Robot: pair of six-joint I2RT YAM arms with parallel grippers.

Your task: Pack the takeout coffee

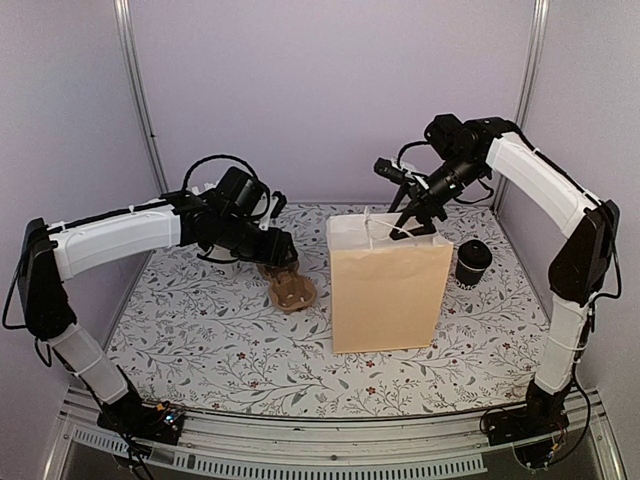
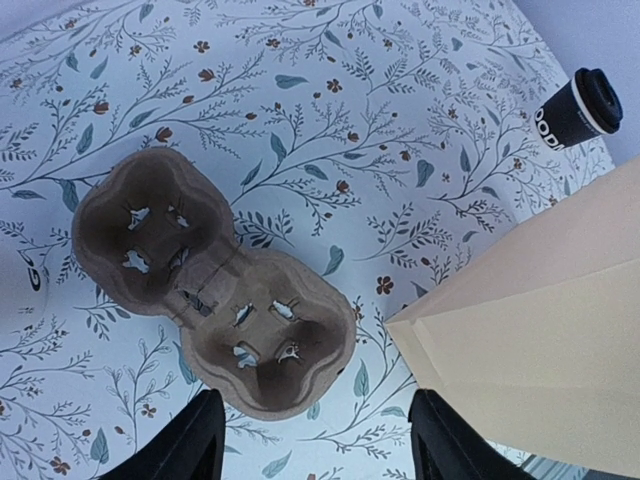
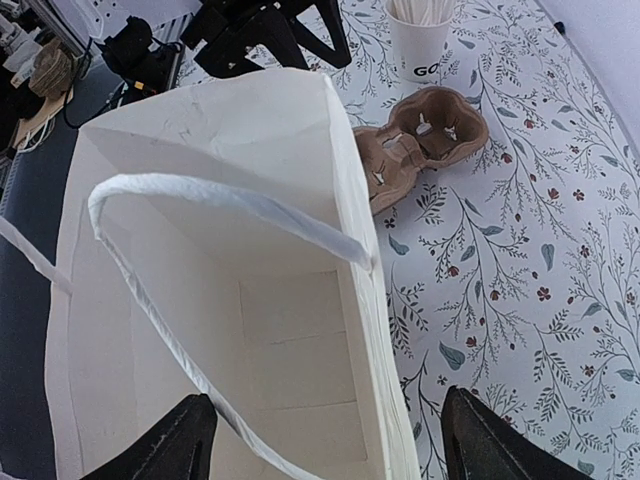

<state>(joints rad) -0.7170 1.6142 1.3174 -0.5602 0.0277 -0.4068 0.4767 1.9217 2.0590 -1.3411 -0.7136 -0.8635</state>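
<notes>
Standing upright near the right edge of the table (image 1: 200, 350), the takeout coffee (image 1: 472, 262) has its black lid on and sits just beside the right side of the paper bag (image 1: 388, 290), outside it. The bag stands open in the middle of the table, and its inside looks bare in the right wrist view. The right gripper (image 1: 408, 218) hangs over the bag's mouth with its fingers (image 3: 170, 445) spread wide. The white handle (image 3: 220, 200) loops below them, and I cannot tell whether it touches them. Nothing is pinched.

Toward the left edge, the left gripper (image 1: 283, 262) hovers over the brown cup carrier (image 1: 289, 292), which lies flat on the table, apart from the bag's left side. Its fingers (image 2: 200, 440) are also spread, well above the carrier, and grip nothing. A white cup of sticks (image 3: 418, 40) stands just beyond the carrier, toward the left edge.
</notes>
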